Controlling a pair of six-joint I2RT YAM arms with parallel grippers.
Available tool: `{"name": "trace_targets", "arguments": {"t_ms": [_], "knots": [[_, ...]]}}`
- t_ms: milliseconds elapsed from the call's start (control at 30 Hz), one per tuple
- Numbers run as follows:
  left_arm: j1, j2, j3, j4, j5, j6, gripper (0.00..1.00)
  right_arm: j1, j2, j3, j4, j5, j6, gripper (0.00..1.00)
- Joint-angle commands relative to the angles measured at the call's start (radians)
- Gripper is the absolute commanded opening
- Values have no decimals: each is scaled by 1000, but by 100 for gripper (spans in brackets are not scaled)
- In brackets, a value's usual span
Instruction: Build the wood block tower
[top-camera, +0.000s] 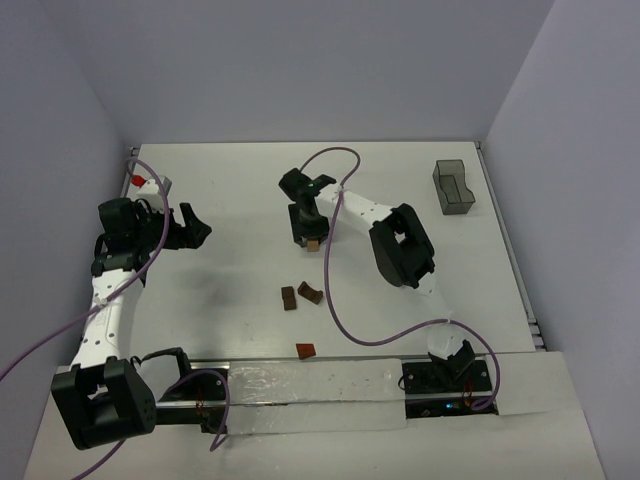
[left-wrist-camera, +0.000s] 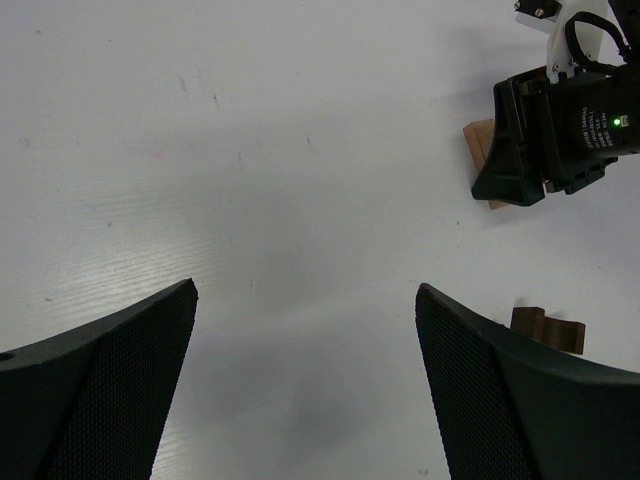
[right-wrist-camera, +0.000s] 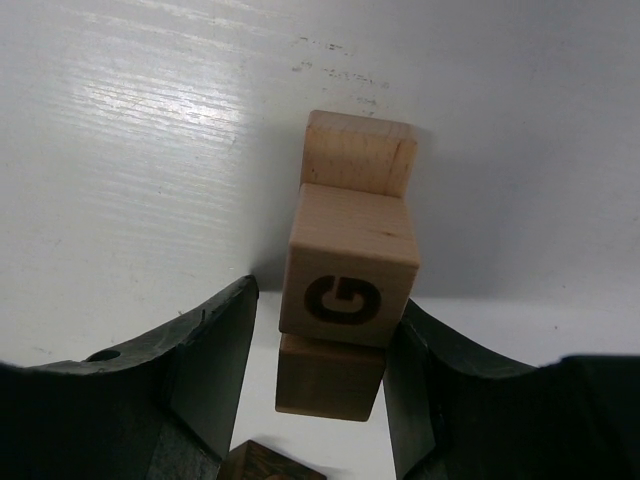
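Desk (top-camera: 250, 200): white, walled by pale panels on three sides.
Left tool (top-camera: 190, 228): at the left of the overhead view, jaws spread wide over bare desk, holding nothing; its wrist view shows the two mesh-faced fingers (left-wrist-camera: 120, 370) far apart.
Right tool (top-camera: 308, 235): at mid-frame of the overhead view, pointing down over the tower. Its jaws are narrow and flank the stack; the right-of-frame finger (right-wrist-camera: 420, 360) meets the lettered cube and a dark sliver shows at the other side. I cannot tell whether it grips.
Grey bin (top-camera: 452, 187): translucent, upper right of the overhead view, well apart from the blocks.
Wood block tower (right-wrist-camera: 350, 290): at the middle of the desk between the right tool's fingers; three light tan cubes show, their edges not quite in line.
Loose blocks: two dark brown blocks (top-camera: 298, 295) just below the tower, one reddish-brown block (top-camera: 305, 350) nearer the bottom rail.
Obstruction: the right tool covers most of the tower from above.
Lettering: a burnt "G" (right-wrist-camera: 340, 300) on the middle cube; the print on the right tool's body is too small to read.
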Motion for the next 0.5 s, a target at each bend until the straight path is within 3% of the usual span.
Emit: {"name": "trace_targets", "arguments": {"t_ms": [0,467], "knots": [[5,-11,10,37,5,-7,96,21,-2,-37,-8,-21,30,56],[5,-16,5,34,4,-3,96,18,15,-26,-13,-4,27,53]]}}
